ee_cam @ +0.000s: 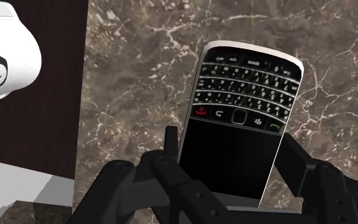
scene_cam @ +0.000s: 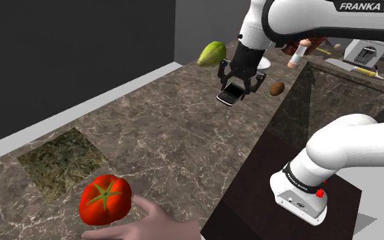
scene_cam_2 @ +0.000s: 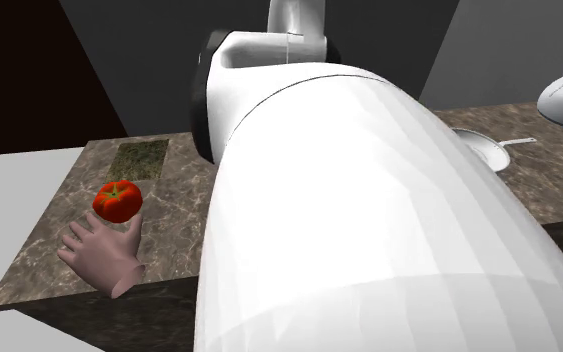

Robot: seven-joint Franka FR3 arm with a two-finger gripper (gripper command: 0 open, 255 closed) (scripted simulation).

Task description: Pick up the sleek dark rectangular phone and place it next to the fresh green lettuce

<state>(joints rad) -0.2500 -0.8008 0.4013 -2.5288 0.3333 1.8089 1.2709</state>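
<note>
Jaws clamped on the phone [ee_cam: 238, 121], so I'd carry it level to the lettuce [scene_cam: 211, 53] and set it down just beside.

Work surface: a brown marble-pattern counter [scene_cam: 183, 129] lies directly below the gripper [scene_cam: 238, 87]; in the wrist view its pale-veined top [ee_cam: 139, 63] lies under the fingers.

Inlay: a square, mottled olive-brown patch [scene_cam: 62, 162] is set flush in the counter, well apart from the gripper, toward the shoulder view's lower left.

Border: a light grey strip [scene_cam: 47, 124] runs along the counter edge on the shoulder view's left of the gripper.

Walls: a dark grey wall [scene_cam: 67, 41] rises beyond that strip. A lighter grey wall [scene_cam: 197, 24] stands behind the gripper.

Second exterior view: a plain grey floor [scene_cam_2: 19, 200] adjoins the counter end, with a black area [scene_cam_2: 19, 70] above it.

Lighting: even and diffuse.
</note>
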